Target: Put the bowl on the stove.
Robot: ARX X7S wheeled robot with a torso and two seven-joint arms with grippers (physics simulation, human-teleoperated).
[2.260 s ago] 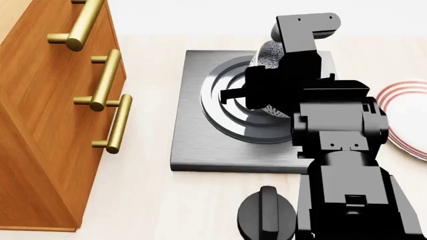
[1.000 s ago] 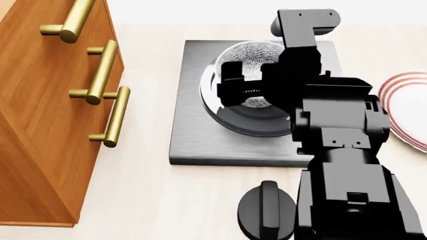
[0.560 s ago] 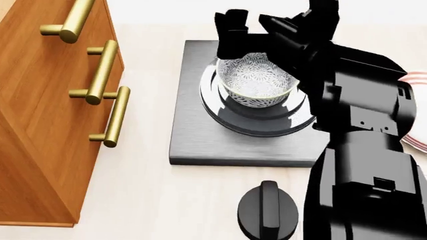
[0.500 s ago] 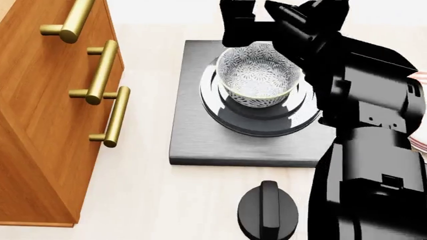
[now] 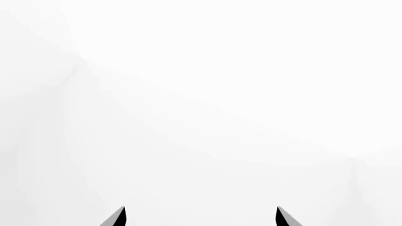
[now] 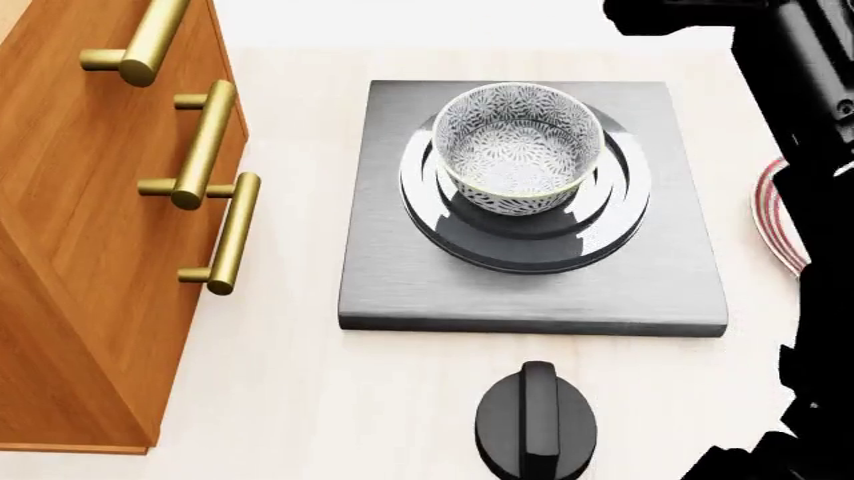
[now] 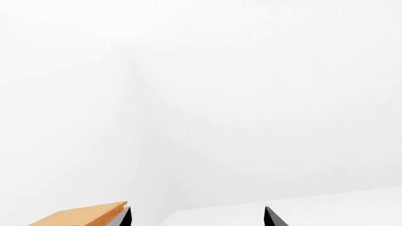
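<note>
One bowl [image 6: 519, 150] sits upright on the stove [image 6: 400, 270], centred on the round burner rings [image 6: 534, 245], w/ nothing gripping it. Stove slab lies flat on the pale desk [image 6: 307, 400]. Black knob [image 6: 537, 425] stands on the desk just in front of the stove, apart from it. Wooden drawer unit [image 6: 80, 250] w/ brass handles [image 6: 234, 245] is left of the stove. Red-ringed plate [image 6: 777, 215] peeks out right of the stove, mostly hidden by the black right arm [image 6: 814, 80]. Right gripper [image 7: 195, 217]: only two dark fingertips show, spread apart, holding nothing, facing a white wall. Left gripper [image 5: 199, 217]: same, tips spread, nothing between them.
</note>
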